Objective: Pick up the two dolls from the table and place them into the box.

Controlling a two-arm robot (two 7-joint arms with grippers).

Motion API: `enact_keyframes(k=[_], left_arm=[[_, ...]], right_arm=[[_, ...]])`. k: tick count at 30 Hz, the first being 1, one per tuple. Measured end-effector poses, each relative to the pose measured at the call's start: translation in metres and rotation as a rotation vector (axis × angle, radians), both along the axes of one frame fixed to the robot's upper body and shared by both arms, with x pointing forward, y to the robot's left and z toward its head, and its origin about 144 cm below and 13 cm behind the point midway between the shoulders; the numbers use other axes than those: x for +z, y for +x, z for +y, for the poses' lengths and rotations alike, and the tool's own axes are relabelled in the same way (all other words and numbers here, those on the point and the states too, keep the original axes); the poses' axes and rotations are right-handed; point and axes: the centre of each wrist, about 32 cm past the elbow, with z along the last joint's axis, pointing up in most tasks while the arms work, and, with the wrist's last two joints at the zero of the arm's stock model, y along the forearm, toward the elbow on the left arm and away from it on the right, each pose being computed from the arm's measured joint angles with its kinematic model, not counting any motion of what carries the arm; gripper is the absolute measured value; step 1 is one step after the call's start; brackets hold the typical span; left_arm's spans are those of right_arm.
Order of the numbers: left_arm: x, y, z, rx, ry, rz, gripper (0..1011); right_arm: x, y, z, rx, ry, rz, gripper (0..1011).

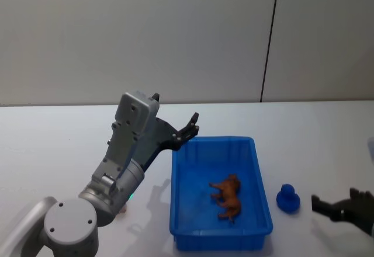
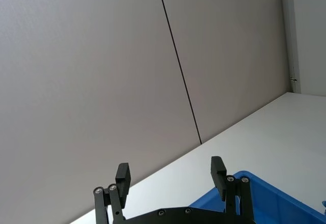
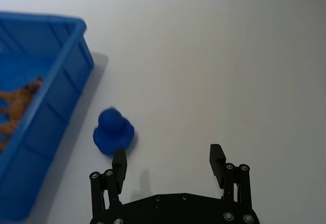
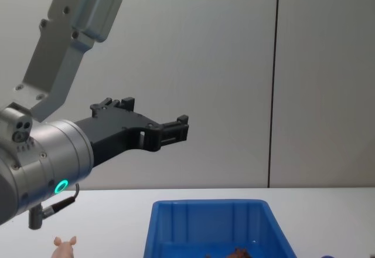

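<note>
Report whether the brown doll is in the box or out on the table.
In. The brown doll lies on the floor of the box, enclosed by its blue walls.

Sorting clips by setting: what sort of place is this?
Probably a robot test lab: plain white table against blank grey wall panels, a blue box holding a brown doll. The left pincer hangs open by the box's left rim; the right pincer sits open, low to its right.

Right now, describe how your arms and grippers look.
The left arm has silver-grey housings, a round joint cap, a green ring light and a thin cable. The left gripper and right gripper are black, with slim fingers and silver screws.
</note>
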Motion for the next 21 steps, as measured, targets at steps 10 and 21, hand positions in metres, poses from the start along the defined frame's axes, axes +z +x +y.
enact_keyframes(k=[10, 21], left_arm=[[0.0, 0.0, 0.0, 0.0, 0.0, 0.0, 1001], [0.0, 0.0, 0.0, 0.0, 0.0, 0.0, 1001]], right_arm=[[-0.021, 0.001, -0.002, 0.031, -0.035, 0.057, 1001], [-0.03, 0.002, 0.001, 0.06, -0.061, -0.021, 1001]])
